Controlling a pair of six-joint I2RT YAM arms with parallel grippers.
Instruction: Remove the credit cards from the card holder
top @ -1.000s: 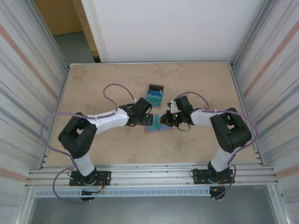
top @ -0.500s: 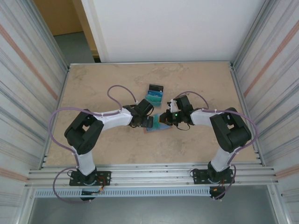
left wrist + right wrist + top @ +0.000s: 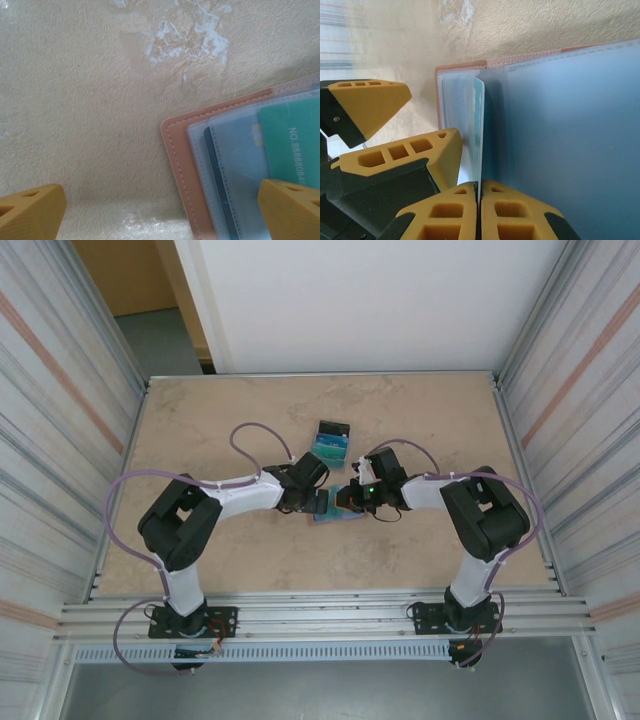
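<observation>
R gripper: fingers pressed together, pinching the teal card by its near edge. Card runs edge-on straight ahead of the tips, far end btwn the blue-grey leaves of the holder.

L gripper: fingers spread wide, gripping nothing. From the L wrist cam I see the holder's salmon corner flat on the table btwn the tips, closer to the right-hand one in that view. Teal card w/ printed number sits just ahead of that tip; can't tell if it's in a pocket or on top.

From the top cam both grippers meet nearly tip to tip over the holder. Beyond the tips, apart from the holder, lie loose cards, a black one farthest.
</observation>
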